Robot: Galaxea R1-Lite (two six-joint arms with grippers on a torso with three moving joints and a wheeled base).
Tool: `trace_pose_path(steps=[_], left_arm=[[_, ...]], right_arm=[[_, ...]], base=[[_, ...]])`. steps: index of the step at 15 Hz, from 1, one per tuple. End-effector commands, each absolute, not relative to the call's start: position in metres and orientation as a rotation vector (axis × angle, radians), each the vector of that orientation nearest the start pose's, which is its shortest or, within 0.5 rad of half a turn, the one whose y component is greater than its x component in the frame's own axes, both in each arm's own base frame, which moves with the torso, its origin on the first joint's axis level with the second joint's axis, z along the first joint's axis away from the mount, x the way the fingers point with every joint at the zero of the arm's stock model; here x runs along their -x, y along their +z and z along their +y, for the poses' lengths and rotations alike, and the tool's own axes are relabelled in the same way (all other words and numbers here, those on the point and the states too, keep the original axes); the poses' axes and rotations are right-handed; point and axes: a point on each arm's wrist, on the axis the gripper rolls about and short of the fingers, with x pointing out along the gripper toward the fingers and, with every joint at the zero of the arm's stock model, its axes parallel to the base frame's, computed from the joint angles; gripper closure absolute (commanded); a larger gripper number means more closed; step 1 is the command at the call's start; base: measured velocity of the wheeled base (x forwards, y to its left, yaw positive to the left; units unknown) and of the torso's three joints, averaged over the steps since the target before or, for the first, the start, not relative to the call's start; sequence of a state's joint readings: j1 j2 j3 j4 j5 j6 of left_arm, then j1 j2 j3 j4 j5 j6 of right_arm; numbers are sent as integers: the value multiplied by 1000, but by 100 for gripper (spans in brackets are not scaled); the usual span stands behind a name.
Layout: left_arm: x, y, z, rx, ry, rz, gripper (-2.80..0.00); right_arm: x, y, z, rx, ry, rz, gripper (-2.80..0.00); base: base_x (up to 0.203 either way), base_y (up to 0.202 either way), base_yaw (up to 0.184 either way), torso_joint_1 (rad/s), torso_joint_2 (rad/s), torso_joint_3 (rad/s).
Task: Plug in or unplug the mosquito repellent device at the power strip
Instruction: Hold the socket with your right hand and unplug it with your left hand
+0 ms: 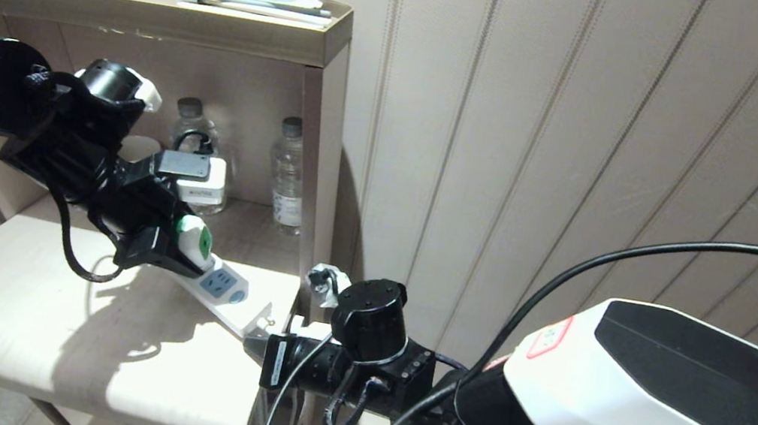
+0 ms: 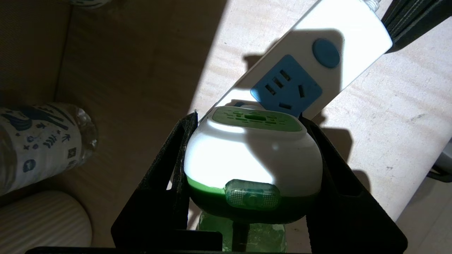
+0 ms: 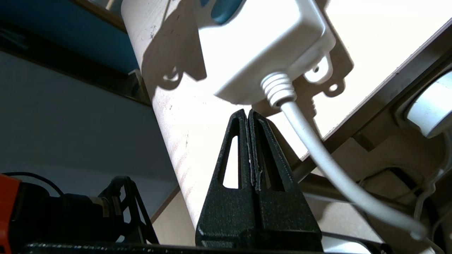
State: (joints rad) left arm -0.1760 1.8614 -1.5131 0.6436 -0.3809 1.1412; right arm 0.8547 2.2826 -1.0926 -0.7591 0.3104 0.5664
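- Left tool [image 2: 252,169] pinches the mosquito repellent device [image 2: 252,158] at the power strip [image 2: 317,60] on the worktop [image 1: 26,324].
- Right tool [image 3: 248,116], pressed together, sits near the strip's cord end.

Head cam looks down from above at the shelf [image 1: 66,315] w/ both arms. Left wrist cam sits very close above the power strip [image 2: 317,60]. Right wrist cam looks down at its cord end [image 3: 268,53] from above; all three share it.

Left tool [image 2: 252,169] clamped, right tool [image 3: 249,116] closed
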Motion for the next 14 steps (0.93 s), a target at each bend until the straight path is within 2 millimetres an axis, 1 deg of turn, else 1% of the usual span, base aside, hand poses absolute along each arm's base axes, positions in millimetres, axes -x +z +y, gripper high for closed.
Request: trace_pose_path(steps=[1, 4, 11, 14], left_arm=[[-322, 217, -66, -916, -1014, 583, 0], [-323, 211, -66, -910, -1023, 601, 0], [-323, 202, -66, -899, -1037, 628, 0], [-320, 204, -66, -899, -1038, 624, 0]], right_arm=[[-273, 49, 324, -374, 985, 747, 0], [-272, 54, 323, -376, 990, 736, 0], [-264, 125, 311, -427, 1050, 567, 0], [-262, 145, 308, -444, 1064, 514, 0]], base=[[0, 0, 0, 0, 0, 0], [0, 0, 0, 0, 0, 0], [0, 0, 0, 0, 0, 0], [0, 0, 0, 0, 0, 0]])
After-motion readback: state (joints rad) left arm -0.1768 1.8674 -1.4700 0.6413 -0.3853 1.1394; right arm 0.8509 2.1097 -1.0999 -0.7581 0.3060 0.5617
